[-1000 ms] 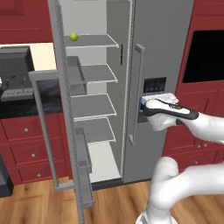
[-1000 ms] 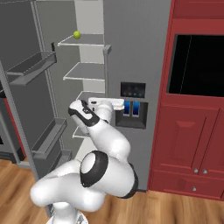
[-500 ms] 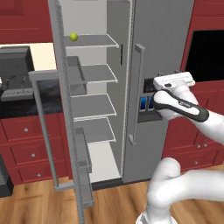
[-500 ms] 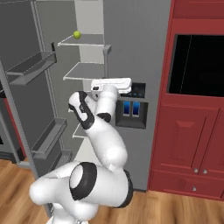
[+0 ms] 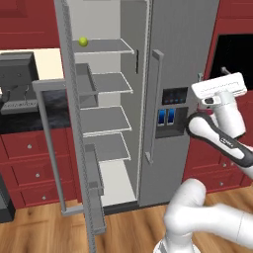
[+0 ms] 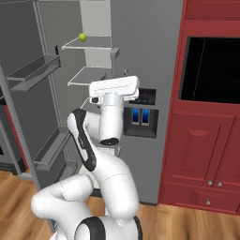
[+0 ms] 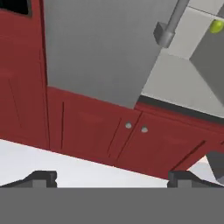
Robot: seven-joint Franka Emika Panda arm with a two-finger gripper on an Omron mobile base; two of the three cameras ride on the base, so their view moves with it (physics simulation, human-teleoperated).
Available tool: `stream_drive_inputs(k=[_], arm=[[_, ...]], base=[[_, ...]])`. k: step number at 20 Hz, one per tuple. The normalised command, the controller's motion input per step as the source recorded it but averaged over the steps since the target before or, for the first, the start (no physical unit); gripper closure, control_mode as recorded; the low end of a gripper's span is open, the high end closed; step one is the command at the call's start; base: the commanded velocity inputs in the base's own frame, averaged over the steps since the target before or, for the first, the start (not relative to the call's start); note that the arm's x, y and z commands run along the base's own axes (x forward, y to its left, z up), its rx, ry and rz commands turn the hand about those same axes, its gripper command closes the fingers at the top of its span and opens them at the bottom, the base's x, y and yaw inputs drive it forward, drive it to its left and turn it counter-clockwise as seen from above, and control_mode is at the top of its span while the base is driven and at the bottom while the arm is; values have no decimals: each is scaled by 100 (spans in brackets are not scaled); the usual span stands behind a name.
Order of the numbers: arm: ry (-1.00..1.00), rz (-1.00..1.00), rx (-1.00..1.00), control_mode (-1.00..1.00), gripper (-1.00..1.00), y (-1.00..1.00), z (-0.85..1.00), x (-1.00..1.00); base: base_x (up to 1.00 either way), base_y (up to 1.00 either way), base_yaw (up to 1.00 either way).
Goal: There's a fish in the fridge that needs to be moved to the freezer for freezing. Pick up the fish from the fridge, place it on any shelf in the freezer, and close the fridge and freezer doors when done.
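Raising the gripper before the closed freezer door, we keep the jaws spread and empty. The open fridge lies to our left, its door swung wide. A green ball sits on the top shelf; we cannot make out the fish or its long axis.
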Motion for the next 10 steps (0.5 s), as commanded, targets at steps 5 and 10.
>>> stream_drive_inputs(k=[5, 10], arm=[[-48, 0, -18, -100, -100, 24, 91, -100], [-10, 0, -27, -100, -100, 50, 45, -100]], base=[[0, 0, 0], [0, 0, 0]])
